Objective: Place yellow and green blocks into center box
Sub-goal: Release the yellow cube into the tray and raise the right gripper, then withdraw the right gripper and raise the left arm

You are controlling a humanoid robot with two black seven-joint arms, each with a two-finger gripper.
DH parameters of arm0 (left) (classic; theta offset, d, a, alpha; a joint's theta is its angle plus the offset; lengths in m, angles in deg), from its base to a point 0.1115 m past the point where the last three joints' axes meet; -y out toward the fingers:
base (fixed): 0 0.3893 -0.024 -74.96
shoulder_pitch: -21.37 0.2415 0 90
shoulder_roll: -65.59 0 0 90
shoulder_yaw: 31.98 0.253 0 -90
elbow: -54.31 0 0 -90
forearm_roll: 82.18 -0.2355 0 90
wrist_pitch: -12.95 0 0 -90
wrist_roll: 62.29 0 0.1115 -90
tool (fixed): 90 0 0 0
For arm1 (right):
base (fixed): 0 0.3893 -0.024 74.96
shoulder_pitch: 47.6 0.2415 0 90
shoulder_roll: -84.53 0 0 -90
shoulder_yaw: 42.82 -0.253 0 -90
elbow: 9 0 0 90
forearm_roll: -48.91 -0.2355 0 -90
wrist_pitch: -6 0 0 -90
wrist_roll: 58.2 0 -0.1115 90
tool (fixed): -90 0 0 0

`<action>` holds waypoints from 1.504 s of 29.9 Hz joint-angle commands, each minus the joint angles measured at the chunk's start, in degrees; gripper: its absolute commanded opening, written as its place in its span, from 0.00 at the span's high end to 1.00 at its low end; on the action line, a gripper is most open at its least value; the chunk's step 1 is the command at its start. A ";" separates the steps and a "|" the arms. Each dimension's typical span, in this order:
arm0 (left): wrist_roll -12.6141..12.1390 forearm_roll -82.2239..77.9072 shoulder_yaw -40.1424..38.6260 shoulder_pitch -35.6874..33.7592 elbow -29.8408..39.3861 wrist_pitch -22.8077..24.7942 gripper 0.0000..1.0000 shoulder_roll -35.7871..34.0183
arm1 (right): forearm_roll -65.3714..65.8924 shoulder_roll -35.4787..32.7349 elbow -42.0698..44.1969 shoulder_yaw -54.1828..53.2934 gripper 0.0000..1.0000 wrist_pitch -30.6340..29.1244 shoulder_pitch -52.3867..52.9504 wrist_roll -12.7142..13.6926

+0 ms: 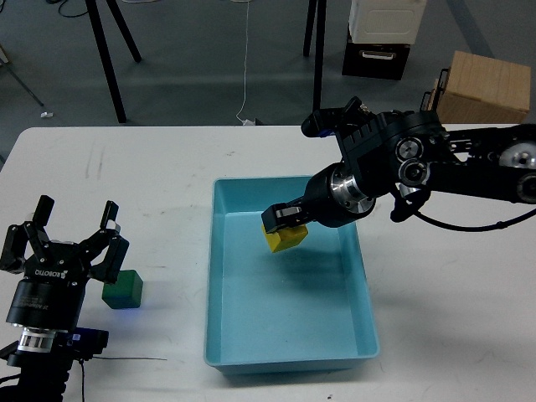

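My right gripper (283,224) is shut on the yellow block (285,239) and holds it above the far part of the light blue box (289,343) in the middle of the white table. The green block (123,290) sits on the table left of the box. My left gripper (74,222) is open, its fingers spread just above and left of the green block, not touching it.
Beyond the table's far edge stand black tripod legs (109,59), a black-and-white case (381,33) and a wooden crate (481,84). A thin black cable (126,358) lies near the table's front left edge.
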State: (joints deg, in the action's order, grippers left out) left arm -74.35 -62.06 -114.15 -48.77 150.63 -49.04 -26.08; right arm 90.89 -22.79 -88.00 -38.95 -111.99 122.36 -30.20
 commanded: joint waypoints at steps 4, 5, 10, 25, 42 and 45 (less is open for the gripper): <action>0.02 0.09 -0.01 -0.35 -1.31 -0.01 0.00 0.00 | 0.12 7.04 5.08 3.50 0.67 -0.01 -5.07 0.00; 0.02 0.09 0.08 -0.35 -1.31 -0.01 0.00 0.00 | 0.12 7.13 5.08 4.38 0.62 -0.01 -5.16 0.00; -0.07 0.00 0.08 -0.61 -1.40 -0.01 0.00 0.00 | -0.05 7.13 4.99 5.27 0.18 -0.01 -5.34 0.00; -0.16 -0.44 0.43 -0.79 -1.40 -0.01 0.00 0.00 | -9.69 0.47 16.32 -16.25 0.03 -0.01 -1.12 0.00; -0.60 -0.52 0.96 -2.99 -3.16 -0.01 0.00 -0.35 | -52.16 -23.28 21.78 -60.44 0.01 -0.01 -36.42 -0.05; -0.51 -0.52 2.80 -3.43 -3.95 -0.01 0.00 -0.35 | -54.54 -22.40 21.16 -68.72 0.01 -0.01 -45.91 -0.14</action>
State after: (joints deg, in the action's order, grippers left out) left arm -74.94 -62.59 -112.81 -51.77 147.46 -49.06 -26.43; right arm 38.94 -45.90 -66.42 -99.19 -111.98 85.67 -30.22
